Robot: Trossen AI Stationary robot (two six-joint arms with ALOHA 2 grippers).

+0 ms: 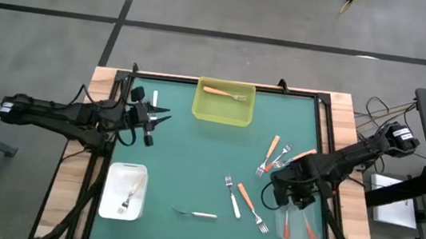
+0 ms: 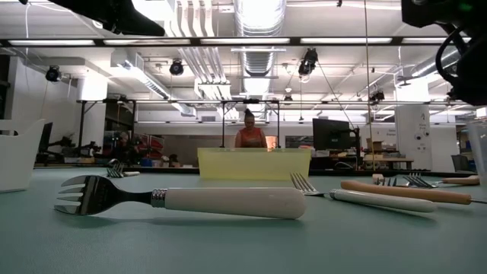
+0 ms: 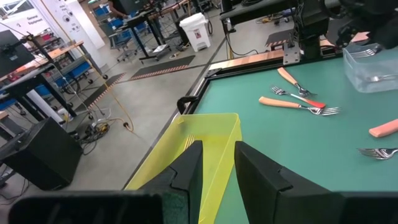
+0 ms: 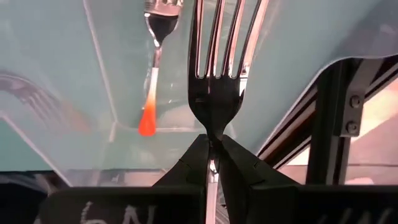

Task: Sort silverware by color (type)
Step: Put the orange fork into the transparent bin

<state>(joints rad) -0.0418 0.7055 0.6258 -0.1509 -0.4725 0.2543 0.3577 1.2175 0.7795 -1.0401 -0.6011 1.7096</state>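
While the right arm works: the right gripper (image 4: 212,152) pinches a fork (image 4: 219,68) by its thin neck, tines pointing away, right over the clear box (image 1: 300,226).
Why held there: it looks ready to drop the fork in — a fork with a red-orange handle (image 4: 151,93) already lies inside, so this box seems to be for that color.
Left gripper (image 1: 151,117): it hangs near the table's left edge, above a white fork, waiting. From its own camera the fingers (image 3: 186,177) stand a little apart with nothing between them.
Yellow box (image 1: 224,103): at the far edge of the table, with one light orange fork (image 1: 224,93) inside — likely the spot for that color.
White box (image 1: 123,191): near the front left, holding a fork (image 1: 132,196) that looks white-handled.
Forks not sorted yet: a white one (image 1: 196,213) lies at the front middle, another below the left gripper, and a bunch of orange and white ones (image 1: 277,155) lie near the right arm.
Table (image 1: 192,165): flat green mat inside a dark frame, wood at the sides.
Room: big bright workshop with pipes on the ceiling, desks and screens; a person (image 2: 250,134) stands far behind the yellow box.
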